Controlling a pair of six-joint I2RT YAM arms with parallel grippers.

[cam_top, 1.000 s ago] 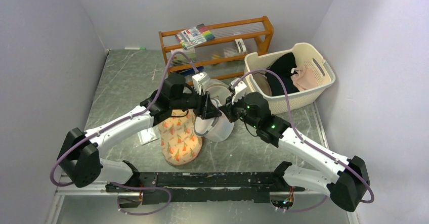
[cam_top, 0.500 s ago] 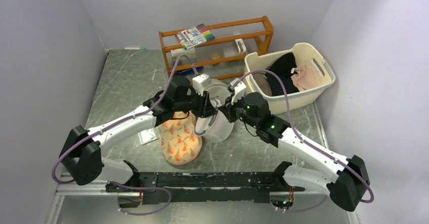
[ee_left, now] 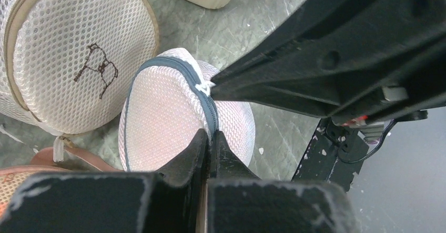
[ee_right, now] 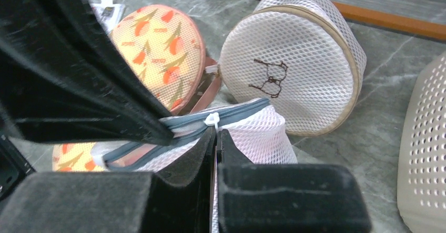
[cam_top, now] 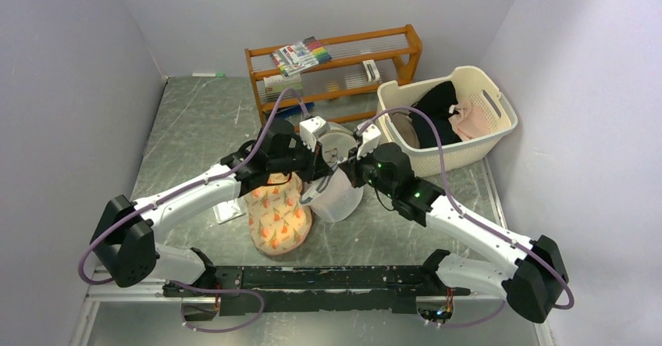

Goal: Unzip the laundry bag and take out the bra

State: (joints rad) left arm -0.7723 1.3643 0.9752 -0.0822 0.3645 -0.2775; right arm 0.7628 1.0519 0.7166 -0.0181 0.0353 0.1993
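The laundry bag (cam_top: 339, 196) is white mesh with a grey zipper band (ee_left: 208, 107), and both arms hold it up off the table. My left gripper (ee_left: 210, 134) is shut on the zipper band. My right gripper (ee_right: 216, 131) is shut on the white zipper pull (ee_right: 212, 120). In the top view the left gripper (cam_top: 318, 168) and the right gripper (cam_top: 348, 171) meet tip to tip over the bag. Left of the pull the zipper gapes a little (ee_right: 134, 154), and pink shows in the gap. I cannot make out the bra; only a pink tint comes through the mesh.
A similar round mesh bag with a dark print (ee_right: 294, 75) lies just behind. A peach floral pouch (cam_top: 277, 217) sits to the left. At the back right stands a cream basket (cam_top: 484, 139) of clothes. A wooden rack (cam_top: 343, 57) with markers is at the back.
My left gripper has shut on the bag's zipper band after moving in a little towards the right gripper. The right gripper has stayed shut on the pull.
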